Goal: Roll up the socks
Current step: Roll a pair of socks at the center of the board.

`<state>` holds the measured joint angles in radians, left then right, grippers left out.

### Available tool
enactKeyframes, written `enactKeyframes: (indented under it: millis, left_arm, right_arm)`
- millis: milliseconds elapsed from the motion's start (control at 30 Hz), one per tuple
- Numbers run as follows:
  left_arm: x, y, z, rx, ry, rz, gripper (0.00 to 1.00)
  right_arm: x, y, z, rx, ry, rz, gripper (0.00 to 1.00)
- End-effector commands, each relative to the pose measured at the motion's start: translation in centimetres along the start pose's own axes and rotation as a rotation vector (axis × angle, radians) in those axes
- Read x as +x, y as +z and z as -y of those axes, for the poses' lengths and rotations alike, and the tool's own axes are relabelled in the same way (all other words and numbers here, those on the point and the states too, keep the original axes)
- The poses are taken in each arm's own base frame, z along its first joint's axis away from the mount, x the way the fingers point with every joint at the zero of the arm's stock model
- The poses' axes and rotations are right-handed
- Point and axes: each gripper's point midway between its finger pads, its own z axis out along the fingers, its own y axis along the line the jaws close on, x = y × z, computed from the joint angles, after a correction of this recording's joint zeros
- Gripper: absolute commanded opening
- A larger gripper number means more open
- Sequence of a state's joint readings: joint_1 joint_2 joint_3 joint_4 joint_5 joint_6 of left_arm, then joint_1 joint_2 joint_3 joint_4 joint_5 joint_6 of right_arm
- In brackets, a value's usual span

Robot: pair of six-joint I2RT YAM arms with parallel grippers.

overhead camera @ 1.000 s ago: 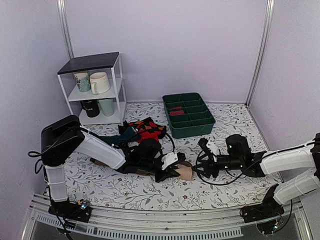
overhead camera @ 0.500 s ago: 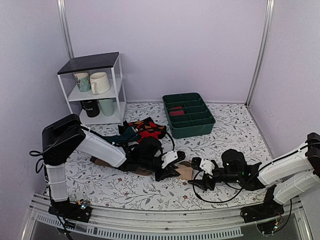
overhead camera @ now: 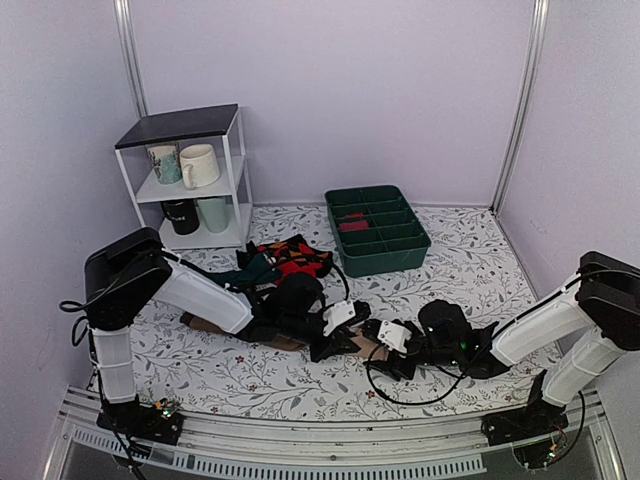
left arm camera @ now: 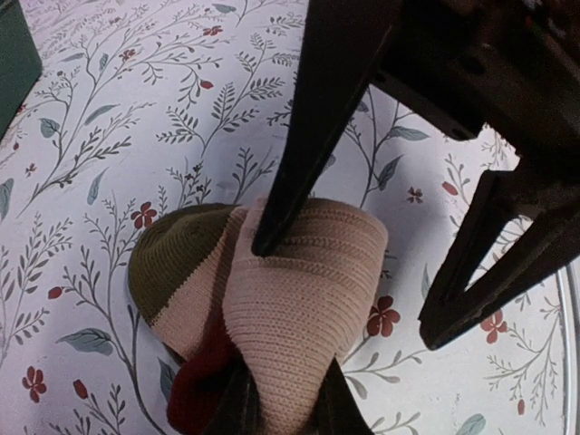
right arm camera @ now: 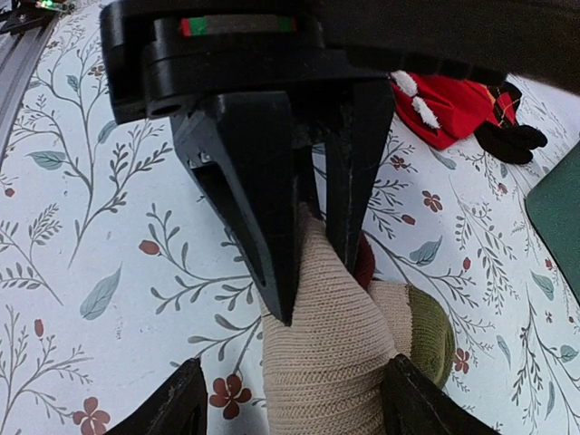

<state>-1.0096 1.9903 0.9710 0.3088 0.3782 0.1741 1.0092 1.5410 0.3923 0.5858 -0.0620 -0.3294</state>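
Note:
The socks (overhead camera: 369, 342) form a beige knit bundle with olive and maroon parts, lying on the floral tablecloth at the centre front. My left gripper (overhead camera: 347, 334) is shut on the socks (left arm camera: 304, 299); its dark fingers pinch the beige fold at the bottom of the left wrist view, left gripper (left arm camera: 285, 385). My right gripper (overhead camera: 383, 350) comes in from the right, open. In the right wrist view the socks (right arm camera: 340, 372) lie between the fingers of my right gripper (right arm camera: 294, 364). One right fingertip (left arm camera: 261, 243) touches the fold, the other stands on the cloth beside it.
A green divided tray (overhead camera: 378, 240) stands behind the middle. A white shelf with mugs (overhead camera: 190, 180) is at the back left. Red-and-black argyle socks (overhead camera: 295, 258) and a dark teal sock (overhead camera: 255, 270) lie behind the left arm. A brown sock (overhead camera: 203, 324) lies under it.
My right arm has moved left and down to the socks, its jaws opening a little and now straddling the bundle. The left gripper keeps its hold in place.

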Motion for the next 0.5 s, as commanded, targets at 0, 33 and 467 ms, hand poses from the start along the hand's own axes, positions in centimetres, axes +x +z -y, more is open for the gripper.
enactKeyframes:
  millis: [0,33,467]
  left_arm:
    - [13.7,-0.3,3.4,0.096,-0.177,-0.43,0.0]
    - [13.7,-0.3,3.4,0.096,-0.178,-0.431,0.0]
    - [13.2,-0.3,3.0,0.082,-0.155,-0.42,0.0]
  right_arm:
    - [0.8,0.9,0.4,0.033,0.023,-0.042,0.67]
    - [1.0,1.0,0.4,0.03,0.026,-0.046,0.65]
    - [5.6,2.5,-2.2,-0.074,0.24,-0.23,0.19]
